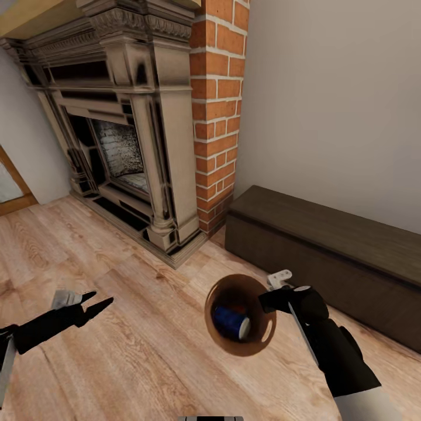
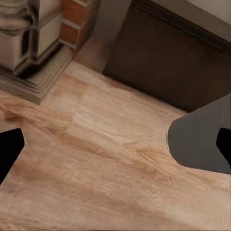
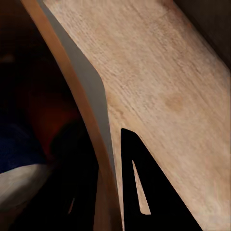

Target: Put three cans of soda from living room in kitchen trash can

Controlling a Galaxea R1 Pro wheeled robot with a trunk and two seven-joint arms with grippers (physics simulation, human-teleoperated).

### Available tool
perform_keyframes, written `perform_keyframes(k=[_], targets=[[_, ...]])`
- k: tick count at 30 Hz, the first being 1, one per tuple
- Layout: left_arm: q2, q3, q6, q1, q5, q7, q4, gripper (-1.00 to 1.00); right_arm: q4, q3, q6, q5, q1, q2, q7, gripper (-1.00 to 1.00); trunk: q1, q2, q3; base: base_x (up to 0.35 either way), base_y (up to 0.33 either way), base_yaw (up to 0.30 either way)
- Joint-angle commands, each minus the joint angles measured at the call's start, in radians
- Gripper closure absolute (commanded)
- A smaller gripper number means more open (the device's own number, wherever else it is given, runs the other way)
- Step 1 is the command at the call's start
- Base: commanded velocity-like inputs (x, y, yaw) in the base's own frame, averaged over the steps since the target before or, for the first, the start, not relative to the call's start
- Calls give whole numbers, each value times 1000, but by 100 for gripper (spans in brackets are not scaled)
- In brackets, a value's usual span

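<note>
Bin (image 1: 266, 342): coppery brown inside. Can (image 1: 229, 320): blue, pale end. Grippers (image 1: 96, 305) (image 1: 270, 301): black. Floor (image 1: 146, 351): warm wood grain. Chimney (image 1: 216, 111): red brick. Fireplace (image 1: 134, 128): beige, black-streaked. Bench (image 1: 327, 257): dark brown.

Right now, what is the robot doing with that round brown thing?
The robot is in the living room, by the fireplace, holding the trash can off the plank floor. Its right tool is clamped on the can's rim, one finger inside and one outside. Inside the can lies a blue soda can, with something orange-red behind it, likely another can. The left tool is open and holds nothing. A dark low cabinet stands along the wall.
</note>
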Motion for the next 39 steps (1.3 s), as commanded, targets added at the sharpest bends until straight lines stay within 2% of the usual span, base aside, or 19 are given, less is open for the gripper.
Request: perform_keyframes(k=[1, 3, 4, 5, 6, 8, 9, 12, 15, 19, 21, 23, 24, 25, 31, 37, 38, 39], targets=[[-15, 8, -89, 2, -2, 95, 69, -100, -1, -12, -8, -19, 2, -2, 0, 100, 0, 0, 0, 0, 0, 0], [-31, 14, -280, 5, -5, 246, 225, -100, -2, -52, -73, -18, 16, -5, -3, 100, 0, 0, 0, 0, 0, 0], [-33, 15, -319, 5, -5, 274, 260, -100, -3, -62, -100, -18, 25, -5, -4, 100, 0, 0, 0, 0, 0, 0], [-37, 17, -401, 6, -3, 334, 337, -100, -4, -93, -199, -19, 72, -5, -4, 100, 0, 0, 0, 0, 0, 0], [-39, 19, -448, 6, -5, 369, 392, -100, -3, -123, -315, -19, 136, -4, -5, 100, 0, 0, 0, 0, 0, 0], [-41, 20, -476, 6, -3, 406, 438, -100, -8, -152, -440, -21, 200, -3, 1, 100, 0, 0, 0, 0, 0, 0], [-41, 20, -497, 7, 0, 441, 466, -100, -12, -160, -474, -21, 218, -2, 4, 100, 0, 0, 0, 0, 0, 0], [-46, 20, -524, 7, -4, 469, 487, -100, -5, -179, -528, -24, 276, -5, 8, 100, 0, 0, 0, 0, 0, 0], [-75, 18, -540, 8, -5, 478, 494, -100, 18, -237, -663, -26, 350, -5, 13, 100, 0, 0, 0, 0, 0, 0], [-101, 18, -546, 12, -6, 472, 497, -100, 61, -268, -760, -27, 387, -6, 26, 100, 0, 0, 0, 0, 0, 0], [-106, 17, -562, 23, -7, 470, 508, -100, 116, -298, -827, -28, 394, -6, 30, 100, 0, 0, 0, 0, 0, 0], [-108, 16, -591, 32, -8, 474, 526, -100, 164, -347, -891, -28, 396, -6, 33, 100, 0, 0, 0, 0, 0, 0], [-109, 15, -603, 35, -8, 477, 537, -100, 183, -380, -914, -28, 397, -6, 34, 100, 0, 0, 0, 0, 0, 0], [-109, 15, -608, 36, -8, 478, 541, -100, 190, -393, -922, -28, 397, -7, 36, 100, 0, 0, 0, 0, 0, 0], [-110, 14, -616, 37, -9, 479, 548, -100, 200, -418, -940, -32, 397, -8, 68, 100, 0, 0, 0, 0, 0, 0], [-110, 14, -617, 38, -9, 479, 549, -100, 201, -422, -942, -101, 398, -12, 79, 100, 0, 0, 0, 0, 0, 0], [-110, 14, -617, 38, -9, 479, 549, -100, 202, -451, -942, -112, 398, -15, 80, 100, 0, 0, 0, 0, 0, 0], [-110, 14, -617, 38, -9, 479, 549, -100, 202, -463, -942, -114, 398, -15, 80, 100, 0, 0, 0, 0, 0, 0]])
